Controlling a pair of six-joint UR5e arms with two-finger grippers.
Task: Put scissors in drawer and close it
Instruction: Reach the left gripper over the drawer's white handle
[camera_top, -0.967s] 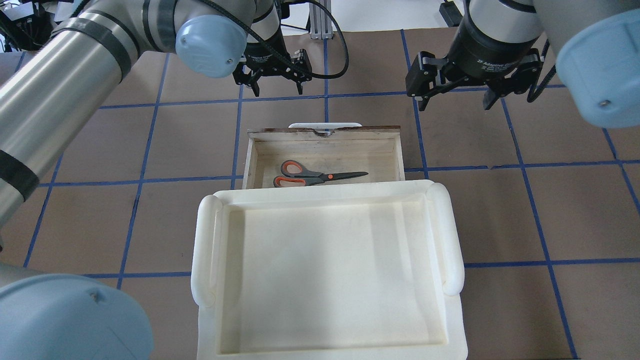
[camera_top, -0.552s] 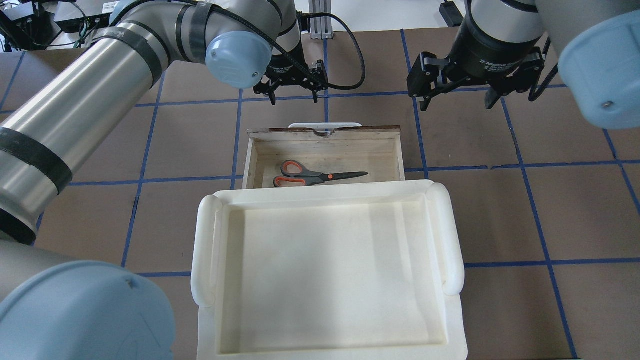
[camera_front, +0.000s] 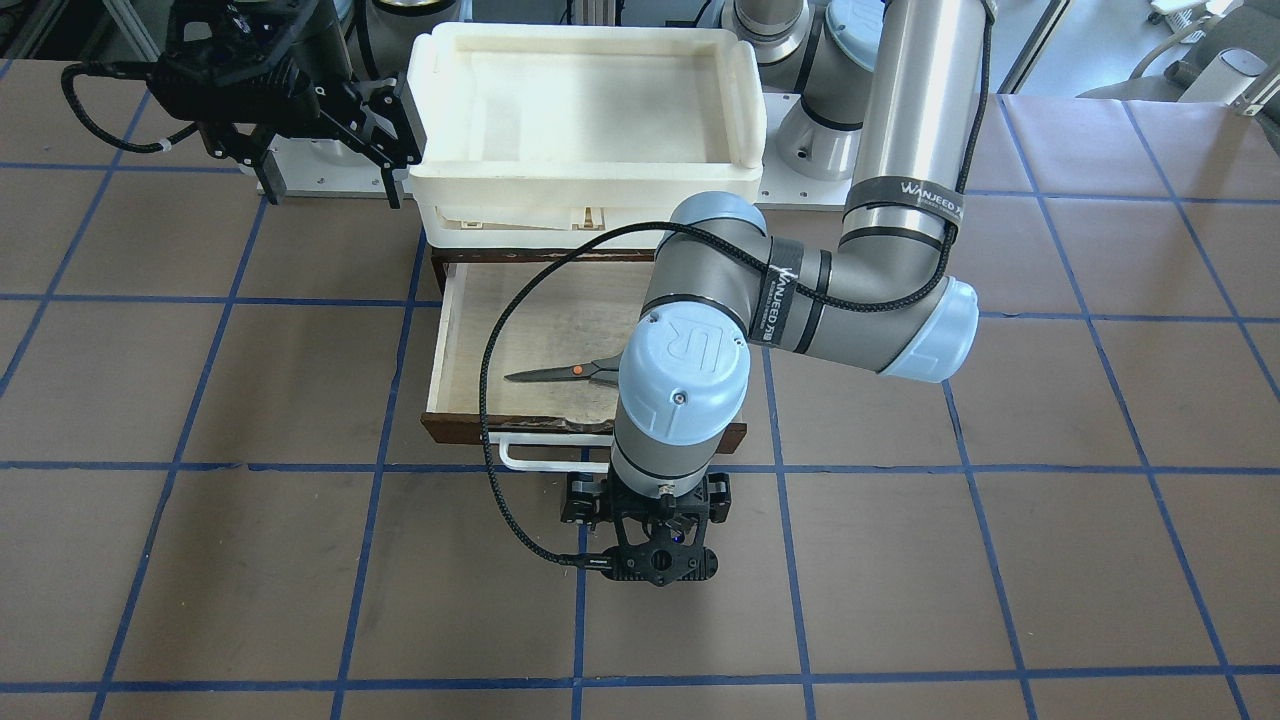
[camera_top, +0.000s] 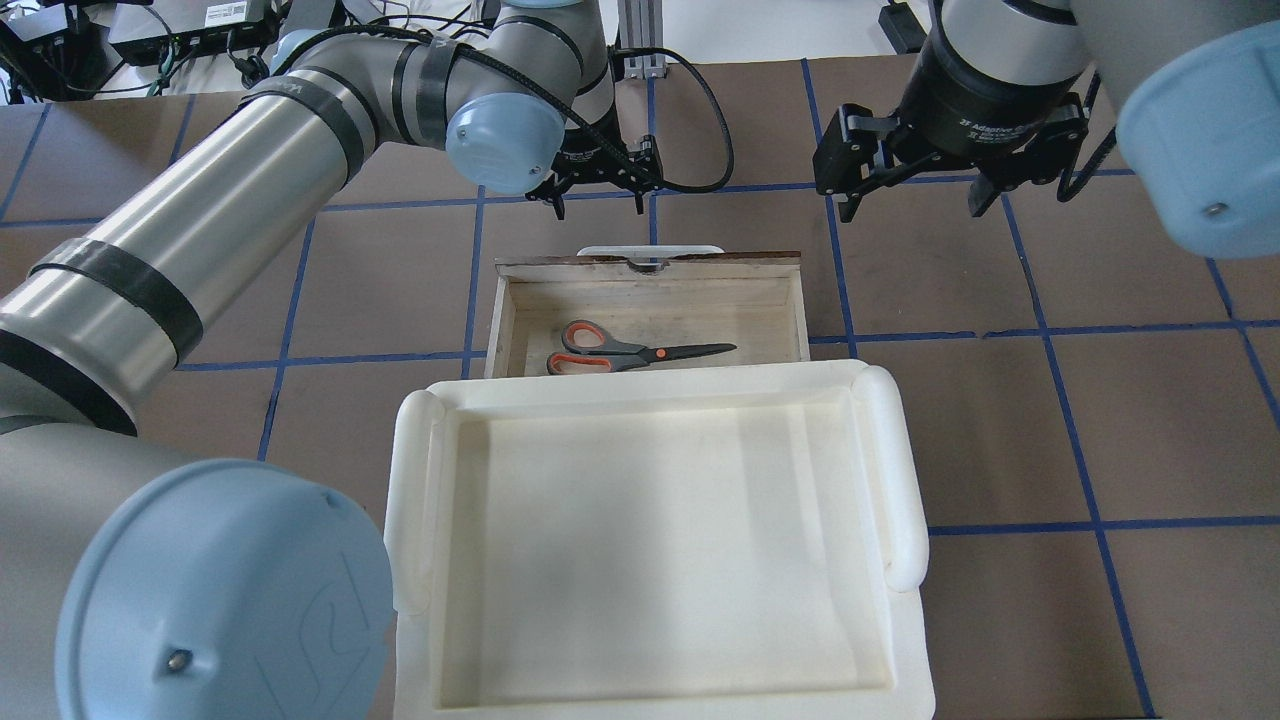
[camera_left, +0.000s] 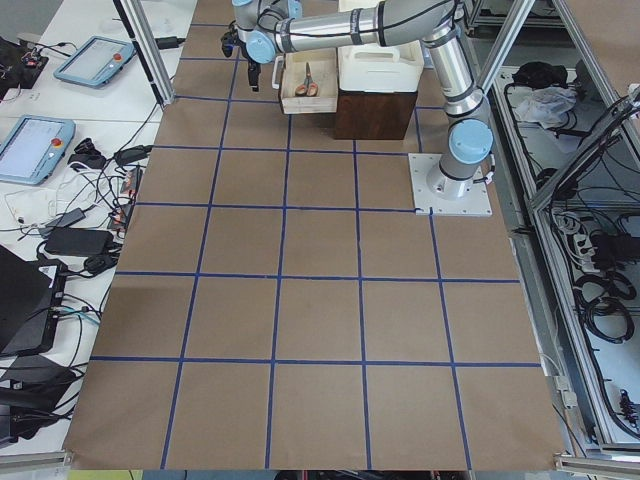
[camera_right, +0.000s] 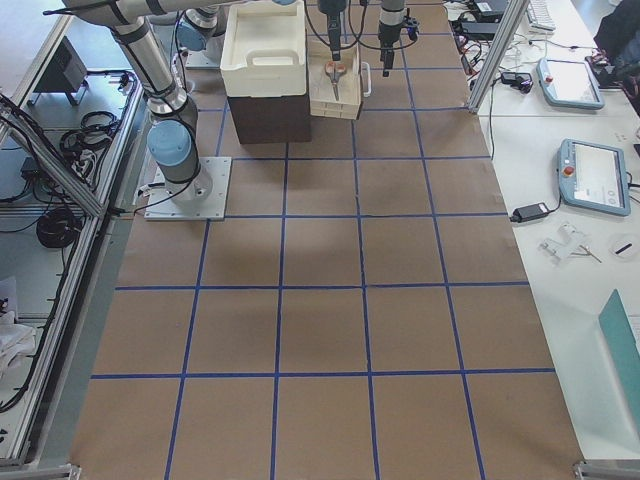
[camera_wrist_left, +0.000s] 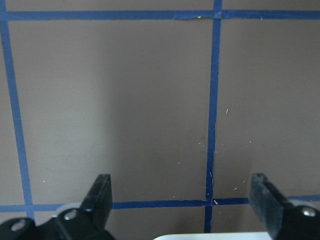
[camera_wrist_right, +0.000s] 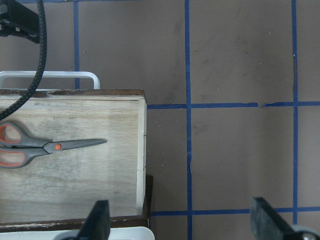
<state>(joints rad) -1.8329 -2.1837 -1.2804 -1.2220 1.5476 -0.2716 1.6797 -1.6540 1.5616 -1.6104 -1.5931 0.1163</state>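
The scissors (camera_top: 630, 352) lie flat inside the open drawer (camera_top: 700, 305), with the orange-lined handles to the left and the blades to the right. They also show in the right wrist view (camera_wrist_right: 45, 147) and the front view (camera_front: 560, 373). The drawer's white bar handle (camera_top: 650, 249) is on its far side. My left gripper (camera_top: 600, 207) is open and empty. It points down just beyond the handle, whose edge shows at the bottom of the left wrist view (camera_wrist_left: 210, 236). My right gripper (camera_top: 910, 205) is open and empty, high up to the right of the drawer.
A white plastic tray (camera_top: 650, 385) sits on top of the dark cabinet (camera_left: 375, 110), above the back part of the drawer. Brown table surface with blue tape lines lies all around. The left arm's black cable (camera_front: 490, 400) hangs over the drawer.
My left arm has swung right and nearer the drawer, so its open gripper is now just beyond the white handle. The right gripper, scissors and drawer have not moved.
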